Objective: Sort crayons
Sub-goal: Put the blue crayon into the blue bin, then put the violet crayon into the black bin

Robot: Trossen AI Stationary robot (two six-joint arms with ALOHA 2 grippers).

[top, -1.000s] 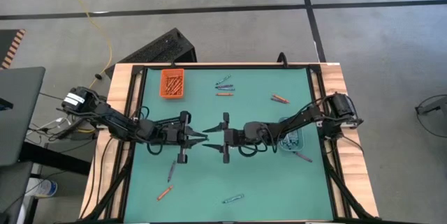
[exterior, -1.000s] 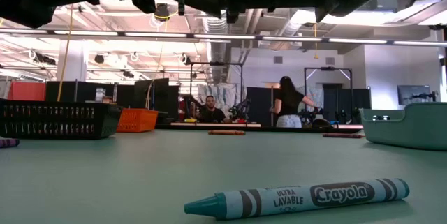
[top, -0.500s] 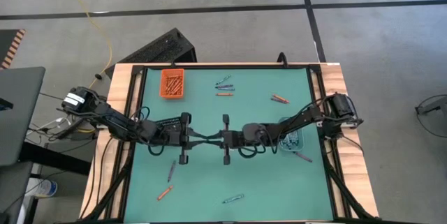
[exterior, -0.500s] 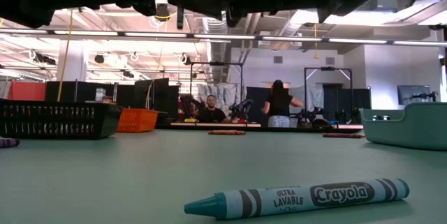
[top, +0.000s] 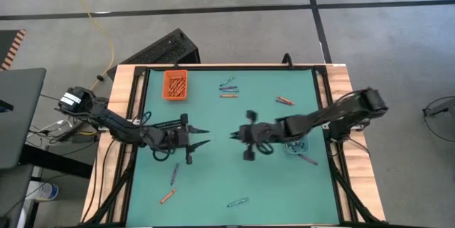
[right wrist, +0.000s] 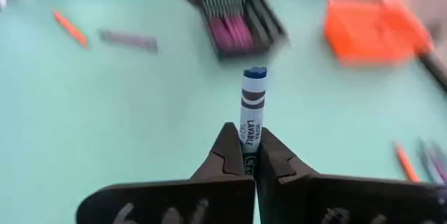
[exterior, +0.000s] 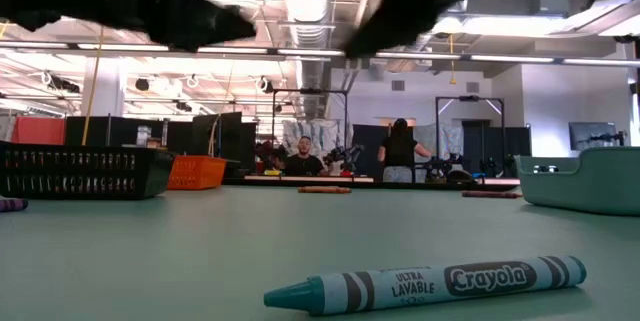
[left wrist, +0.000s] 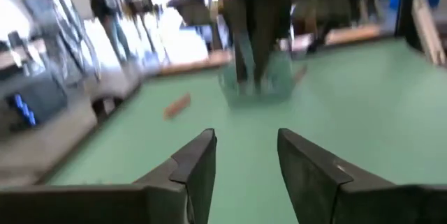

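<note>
- Crayons [top: 229, 83] are partly sorted: the orange tray [top: 175, 84] at the upper left of the high view holds orange ones, the clear tray [top: 296, 143] at the right holds bluish ones, and the right wrist view shows a black tray [right wrist: 234, 16] with pink ones inside.
- Several remain loose on the tabletop [top: 213, 178]: a small cluster at top centre, an orange one [top: 284, 101] at upper right, one [top: 308, 160] just below the clear tray, and three along the lower part, including a teal crayon [exterior: 425, 283] in the low view's foreground.
- The right gripper [right wrist: 250, 155], mid-frame in the high view, is clamped on a blue crayon [right wrist: 252, 109] that sticks out past its fingertips.
- The left gripper [left wrist: 244, 158], left of centre, holds nothing, its fingers apart.
- By my estimate, sorting is roughly half done.
</note>
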